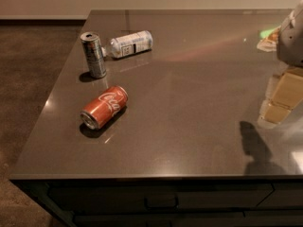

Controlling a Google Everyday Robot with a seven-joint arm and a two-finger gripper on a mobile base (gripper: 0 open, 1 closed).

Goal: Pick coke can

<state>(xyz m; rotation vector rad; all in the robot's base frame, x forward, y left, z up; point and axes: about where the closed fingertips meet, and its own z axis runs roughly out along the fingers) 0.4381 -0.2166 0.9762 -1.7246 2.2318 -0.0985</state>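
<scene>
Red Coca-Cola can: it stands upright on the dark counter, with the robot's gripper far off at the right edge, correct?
Not quite. The camera view shows the red Coca-Cola can lying on its side, not upright. It is on the dark glossy counter, and the gripper is far off at the right edge.

Dim, warm light; dark shadow [253,143] below pincer [280,100] at right.
</scene>
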